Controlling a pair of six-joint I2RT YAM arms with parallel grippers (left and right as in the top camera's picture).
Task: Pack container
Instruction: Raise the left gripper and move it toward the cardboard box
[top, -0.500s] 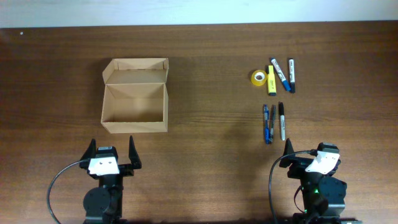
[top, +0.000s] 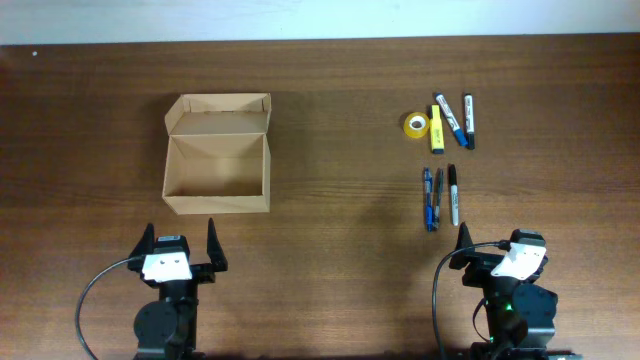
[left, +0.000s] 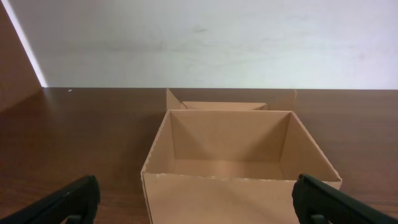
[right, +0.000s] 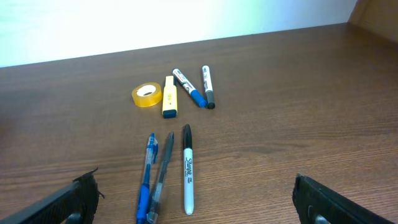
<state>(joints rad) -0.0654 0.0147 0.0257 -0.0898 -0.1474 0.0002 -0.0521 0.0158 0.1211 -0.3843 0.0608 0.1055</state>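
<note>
Cardboard, open-lidded, the container (top: 217, 203) sat empty just ahead of the left gripper (top: 180, 235); both grippers gaped wide, holding nothing. Pens (top: 432, 198) (packed side by side) could have been pinched two together by the right gripper (top: 500, 243) and slipped.

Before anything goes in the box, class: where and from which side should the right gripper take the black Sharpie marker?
Probably its light barrel, mid-length, from straight above. The Sharpie marker lies flat on the table, leaving no room beneath; jaws close across its width. A dark pen lies close on its left, so one jaw must enter that gap.
</note>
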